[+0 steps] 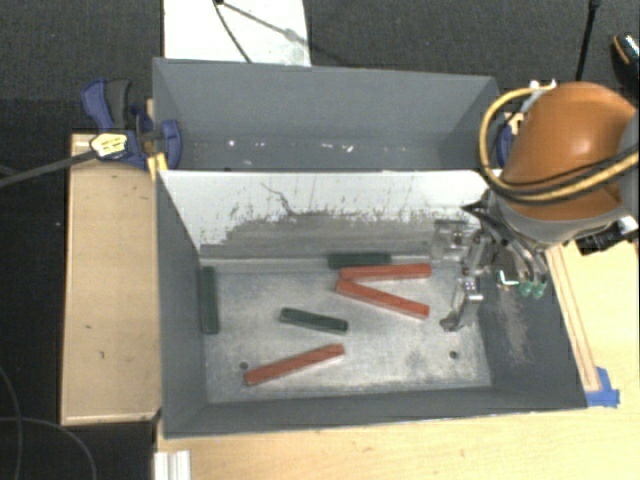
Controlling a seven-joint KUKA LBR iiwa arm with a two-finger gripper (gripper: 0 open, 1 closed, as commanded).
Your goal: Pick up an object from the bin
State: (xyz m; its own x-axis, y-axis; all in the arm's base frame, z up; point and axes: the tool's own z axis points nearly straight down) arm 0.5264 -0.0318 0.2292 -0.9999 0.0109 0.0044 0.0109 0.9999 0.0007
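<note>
Matt grey metal for the bin (300,218), scratched and worn pale along back wall and floor; dull, matt finish on the red sticks (385,298) and dark green sticks (313,319); bare bright metal on the gripper (455,318); smooth, glossy sheen on the orange cover (570,133)

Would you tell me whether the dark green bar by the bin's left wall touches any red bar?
No, the dark green bar lies alone along the left wall, apart from the nearest red bar.
</note>
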